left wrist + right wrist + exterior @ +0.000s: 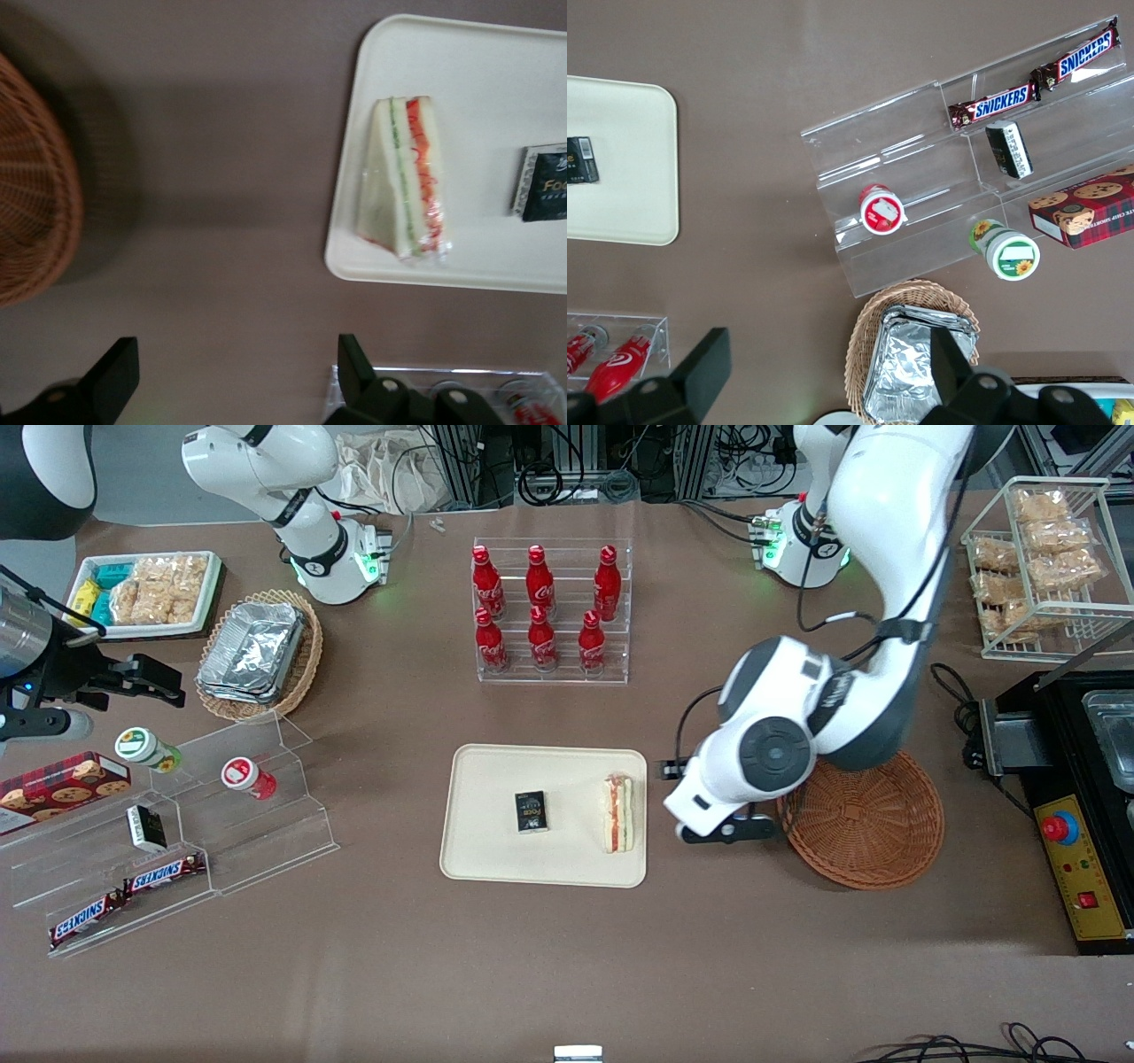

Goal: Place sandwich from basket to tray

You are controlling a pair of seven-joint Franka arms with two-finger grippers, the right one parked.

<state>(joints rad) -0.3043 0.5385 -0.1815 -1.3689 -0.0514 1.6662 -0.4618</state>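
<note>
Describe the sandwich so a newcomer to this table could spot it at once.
Find the cream tray in the middle of the table. The sandwich lies on it at the edge nearest the open claw and brown basket. Unlike the small black box beside it, it is a pale wedge with red and green stripes.

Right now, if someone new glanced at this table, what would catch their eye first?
Probably the sandwich, lying on the cream tray next to a small black packet. The gripper hangs open over bare table between the tray and the round brown basket, which holds nothing visible. Farther from the front camera, six red bottles stand out in a clear rack.
</note>
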